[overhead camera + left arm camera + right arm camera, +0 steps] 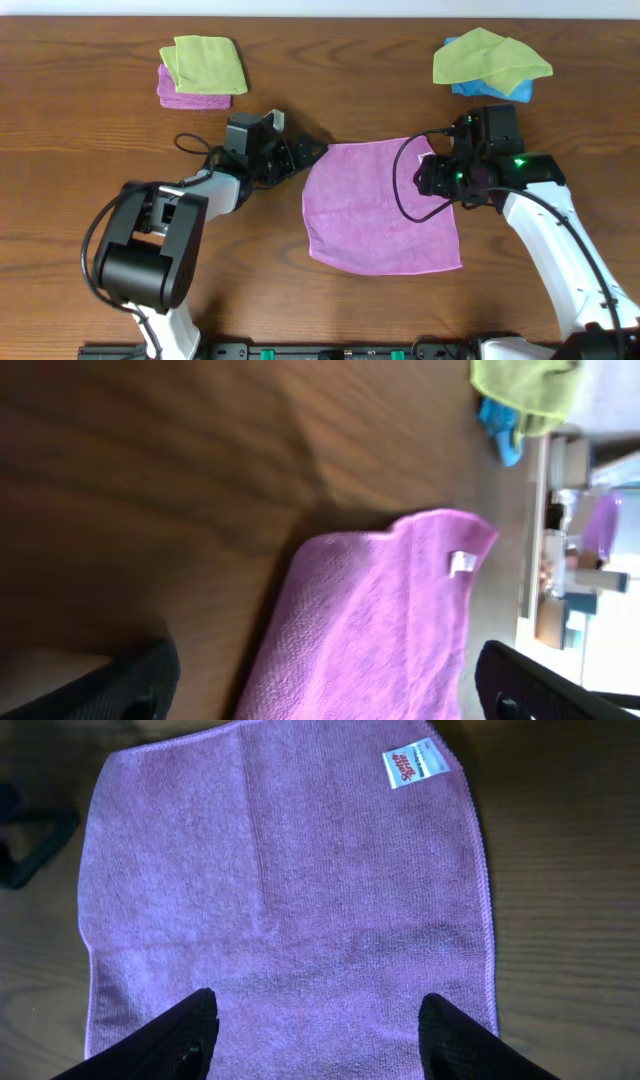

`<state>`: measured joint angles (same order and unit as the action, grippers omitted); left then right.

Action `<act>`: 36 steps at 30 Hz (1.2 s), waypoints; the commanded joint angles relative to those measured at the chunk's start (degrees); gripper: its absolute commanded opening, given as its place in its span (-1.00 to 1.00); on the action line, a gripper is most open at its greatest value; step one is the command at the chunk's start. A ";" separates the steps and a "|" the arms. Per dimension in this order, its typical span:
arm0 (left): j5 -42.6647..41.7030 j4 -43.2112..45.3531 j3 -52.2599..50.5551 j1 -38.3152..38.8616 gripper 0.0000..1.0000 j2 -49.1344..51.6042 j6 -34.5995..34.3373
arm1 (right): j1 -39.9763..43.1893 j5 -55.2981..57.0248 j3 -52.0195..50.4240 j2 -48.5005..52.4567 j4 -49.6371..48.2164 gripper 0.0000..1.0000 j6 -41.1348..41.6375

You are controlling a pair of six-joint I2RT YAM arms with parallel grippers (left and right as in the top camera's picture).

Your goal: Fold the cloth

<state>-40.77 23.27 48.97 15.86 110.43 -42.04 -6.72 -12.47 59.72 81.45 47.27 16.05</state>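
Looks like a robotics lab bench: two white-and-black robot arms point(150, 240) point(560, 240) mounted at the edge of a brown wood-grain tabletop point(80, 120), with cluttered shelving point(570, 560) beyond it.

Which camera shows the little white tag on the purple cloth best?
The right wrist view: the tag is sharp, near a corner of the cloth, with red print showing. The left wrist view shows it small and blurred. Overhead, it is too small to tell.

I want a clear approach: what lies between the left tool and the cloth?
Nothing: the overhead view shows at most a sliver of bare table between the open left tool and the cloth corner.
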 commanded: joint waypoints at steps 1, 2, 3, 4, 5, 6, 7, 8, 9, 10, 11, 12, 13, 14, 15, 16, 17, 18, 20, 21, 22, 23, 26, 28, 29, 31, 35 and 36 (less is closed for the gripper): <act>3.23 -1.33 -1.75 1.44 1.00 6.60 -3.37 | -0.72 -1.11 1.09 -0.66 -0.02 0.29 -0.74; 3.30 -1.29 -1.51 1.88 1.00 7.15 -3.37 | -0.87 -1.11 1.09 -0.66 -0.11 0.29 -0.74; 3.28 -1.22 -1.27 2.27 1.00 7.48 -3.39 | -0.94 -1.25 1.09 -0.66 -0.15 0.29 -0.74; 3.28 -1.05 -1.05 2.73 1.00 7.93 -3.39 | -1.03 -1.29 1.09 -0.66 -0.17 0.29 -0.74; 3.26 -0.76 -0.90 3.23 1.00 8.26 -3.39 | -1.20 -1.29 1.09 -0.66 -0.17 0.29 -0.74; 3.19 -0.70 -0.74 3.74 0.88 8.55 -3.45 | -1.33 -1.29 1.09 -0.66 -0.20 0.29 -0.72; 3.19 -0.70 -0.70 4.15 0.82 8.76 -3.48 | -1.51 -1.29 1.09 -0.66 -0.24 0.29 -0.72; 3.04 -0.70 -0.70 4.48 0.77 8.85 -3.58 | -1.57 -1.27 1.09 -0.66 -0.33 0.29 -0.74; 2.89 -0.70 -0.70 4.83 0.68 9.05 -3.80 | -1.57 -1.27 1.09 -0.66 -0.37 0.28 -0.72; 2.40 -0.72 -0.70 5.18 0.59 9.20 -3.87 | -1.60 -1.29 1.09 -0.66 -0.37 0.29 -0.72; 2.16 -0.83 -0.70 5.38 0.51 9.29 -3.82 | -1.60 -1.27 1.09 -0.66 -0.37 0.29 -0.72; 2.21 -1.40 -0.70 5.55 0.40 9.29 -3.82 | -1.62 -1.29 1.09 -0.66 -0.37 0.29 -0.72; 2.43 -1.99 -0.70 5.60 0.21 9.29 -3.78 | -1.62 -1.31 1.09 -0.66 -0.35 0.29 -0.70; 2.43 -2.27 -0.70 5.57 -0.03 9.29 -3.28 | -1.62 -1.29 1.09 -0.66 -0.35 0.28 -0.72; 2.47 -2.25 -0.70 5.53 -0.36 9.29 -2.80 | -1.62 -1.31 1.09 -0.66 -0.33 0.28 -0.72; 2.67 -2.21 -0.70 5.40 -0.65 9.29 -2.73 | -1.62 -1.33 1.09 -0.66 -0.33 0.28 -0.72; 3.02 -2.19 -0.70 5.22 -0.88 9.29 -2.75 | -1.62 -1.33 1.09 -0.66 -0.31 0.28 -0.72; 3.54 -2.16 -0.68 4.98 -0.88 9.29 -2.75 | -1.62 -1.33 1.09 -0.66 -0.31 0.27 -0.74; 3.93 -1.95 -0.37 4.26 -0.88 9.29 -2.73 | -1.64 -1.33 1.07 -0.63 -0.17 0.25 -1.16; 3.93 -1.95 -0.04 3.89 -0.88 9.29 -2.73 | -1.73 -1.33 1.01 -0.63 -0.15 0.22 -1.46; 3.98 -1.95 0.52 3.39 -0.88 9.29 -2.71 | -2.01 -1.33 0.87 -0.63 -0.17 0.19 -1.62; 4.13 -1.97 1.31 2.82 -0.88 9.29 -2.69 | -2.58 -1.33 0.50 -0.55 -0.37 0.17 -2.05; 4.15 -2.32 4.44 1.20 -0.88 9.29 -1.64 | -4.76 -1.31 -0.68 0.02 -0.94 0.14 -1.99; 4.20 -3.74 6.95 0.33 -0.88 9.29 -1.09 | -6.64 -1.31 -1.46 0.96 -2.05 0.11 -1.99; 4.24 -4.68 8.28 -0.02 -0.88 9.29 -0.31 | -7.69 -1.33 -1.84 1.66 -2.97 0.11 -1.99; 4.83 -7.17 10.93 -0.42 -0.88 9.29 1.11 | -9.66 -1.29 -2.58 3.15 -5.29 0.09 -1.97; 6.64 -10.82 14.86 -0.52 -0.88 9.29 3.54 | -12.07 -1.27 -2.91 6.75 -8.55 0.08 -1.44; 7.34 -11.30 15.61 -0.52 -0.88 9.29 3.78 | -12.37 -1.29 -2.91 7.96 -8.98 0.08 -1.31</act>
<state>-36.49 12.73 61.95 15.33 118.85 -41.23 -18.09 -13.54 57.52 87.18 38.96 14.83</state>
